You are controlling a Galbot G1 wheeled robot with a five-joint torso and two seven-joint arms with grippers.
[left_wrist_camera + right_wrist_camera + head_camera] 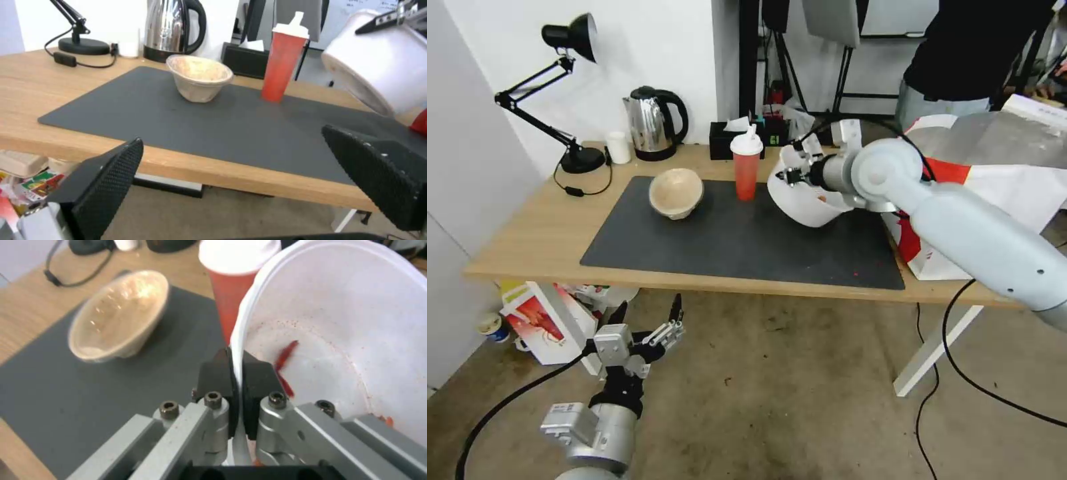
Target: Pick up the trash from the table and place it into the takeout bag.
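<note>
Right end effector [237,373] pinches white bowl [347,326] rim.

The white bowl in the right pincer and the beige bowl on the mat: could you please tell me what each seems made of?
The white bowl, pinched at its rim by the right pincer, looks like thin glossy plastic: smooth, with a rolled rim. The beige bowl looks like matte pressed paper or pulp, with a dull, mottled surface.

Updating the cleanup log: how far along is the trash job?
Nothing looks bagged yet. In hand: the right hand pinches the rim of the wide white plastic bowl with red scraps, tilted beside the white-and-red takeout bag. Left: the beige paper bowl and red lidded cup stand on the dark grey mat. The left hand is held open in front of the table edge.
</note>
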